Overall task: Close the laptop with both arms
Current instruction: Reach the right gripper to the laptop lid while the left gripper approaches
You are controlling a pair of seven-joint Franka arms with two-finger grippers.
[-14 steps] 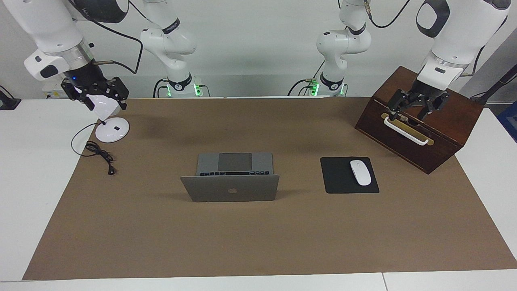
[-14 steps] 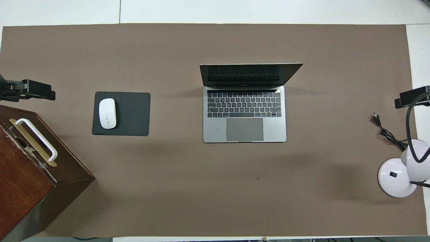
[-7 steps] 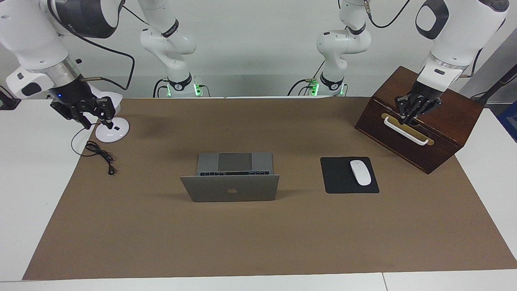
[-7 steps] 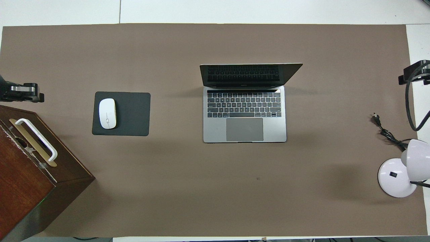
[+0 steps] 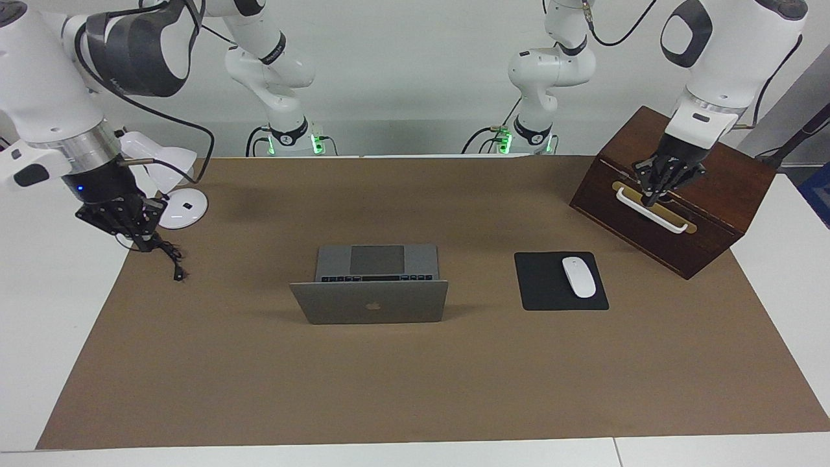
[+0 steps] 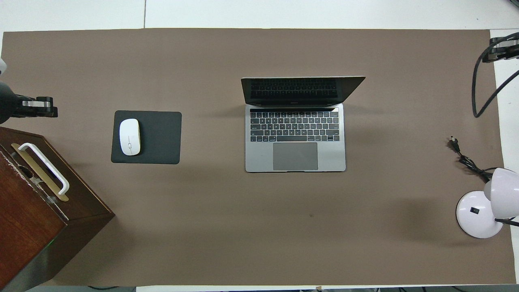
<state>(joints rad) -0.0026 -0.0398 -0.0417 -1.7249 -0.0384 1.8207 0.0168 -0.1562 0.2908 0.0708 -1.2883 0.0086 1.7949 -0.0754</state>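
The silver-grey laptop [image 5: 369, 302] stands open in the middle of the brown mat, its lid with the apple logo upright and its black keyboard [image 6: 294, 126] and grey trackpad toward the robots. My left gripper [image 5: 653, 193] hangs shut high over the mat, beside the wooden box; it also shows in the overhead view [image 6: 50, 111]. My right gripper [image 5: 139, 241] hangs over the mat's edge at the right arm's end, past the lamp's cable, and shows in the overhead view [image 6: 496, 44]. Both grippers are well away from the laptop and hold nothing.
A black mouse pad [image 5: 545, 285] with a white mouse [image 5: 578, 277] lies beside the laptop toward the left arm's end. The dark wooden box [image 5: 726, 188] with a white handle [image 5: 661, 217] stands there too. A white desk lamp [image 6: 478, 215] and its black cable [image 5: 170, 256] sit at the right arm's end.
My right gripper has moved sideways, away from the lamp and past its cable. My left gripper's fingers have drawn together over the mat beside the box. The laptop has not moved.
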